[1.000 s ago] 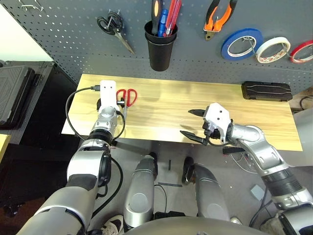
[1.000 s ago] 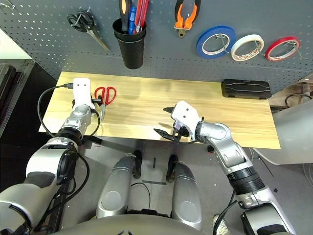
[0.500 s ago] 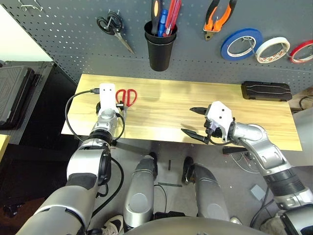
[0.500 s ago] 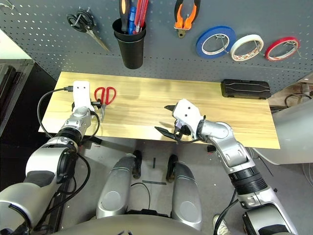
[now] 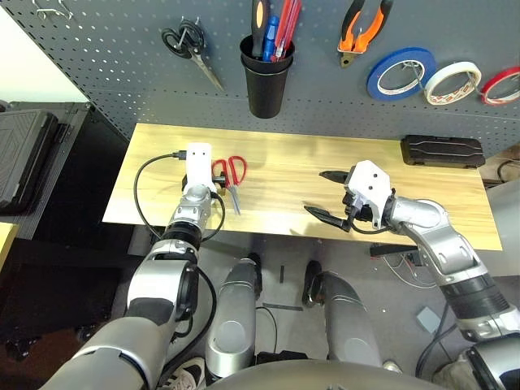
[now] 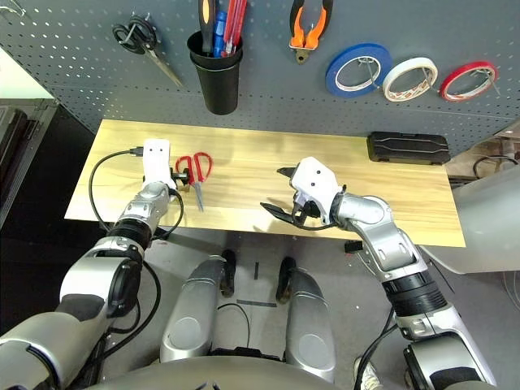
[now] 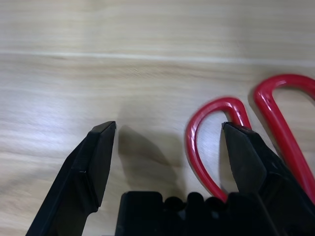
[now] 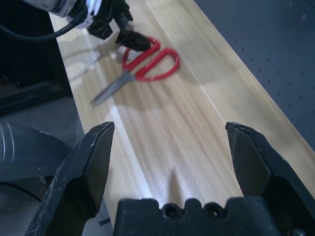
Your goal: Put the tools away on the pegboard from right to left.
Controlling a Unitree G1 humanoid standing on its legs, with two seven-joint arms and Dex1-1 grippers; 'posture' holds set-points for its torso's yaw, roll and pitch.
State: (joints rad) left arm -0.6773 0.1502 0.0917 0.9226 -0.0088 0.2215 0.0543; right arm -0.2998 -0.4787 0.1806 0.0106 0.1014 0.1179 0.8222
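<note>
Red-handled scissors (image 5: 230, 175) lie on the wooden table (image 5: 325, 162), nudged rightward as the left gripper (image 7: 167, 135), fingers spread, slides in around one loop. The right gripper (image 5: 329, 195) waits wide open; only this tool remains off the pegboard (image 5: 122, 49).

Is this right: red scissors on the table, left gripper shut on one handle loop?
Not quite. The left gripper is open, not shut: the left wrist view shows one finger over a handle loop of the red scissors, the other on bare table.
</note>
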